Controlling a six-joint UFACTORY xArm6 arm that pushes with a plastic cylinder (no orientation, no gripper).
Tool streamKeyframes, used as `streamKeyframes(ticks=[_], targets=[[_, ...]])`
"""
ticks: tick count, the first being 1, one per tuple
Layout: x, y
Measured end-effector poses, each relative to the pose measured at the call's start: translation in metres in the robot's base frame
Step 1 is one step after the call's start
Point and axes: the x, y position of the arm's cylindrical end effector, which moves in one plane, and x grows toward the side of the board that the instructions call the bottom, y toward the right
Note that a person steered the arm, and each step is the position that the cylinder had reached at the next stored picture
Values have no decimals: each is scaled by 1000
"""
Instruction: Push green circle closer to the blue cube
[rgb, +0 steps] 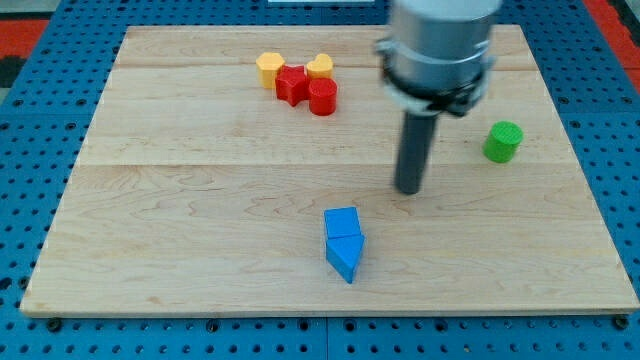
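No hand exists; my tip (408, 188) rests between the well-apart green circle (503, 141) and blue cube (341, 223); pushing not yet begun.

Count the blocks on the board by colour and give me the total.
Yellow: 2, yellow hexagon and yellow heart
Red: 2, red star and red cylinder
Green: 1, green circle
Blue: 2, blue cube and blue triangular block
Total: 7
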Motion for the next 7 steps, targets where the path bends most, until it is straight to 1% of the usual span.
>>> streamKeyframes(ticks=[1, 2, 3, 4, 5, 6, 7], targets=[[-33, 64], [-40, 31], [9, 44], [11, 155], [-61, 145], [-53, 22], [-3, -18]])
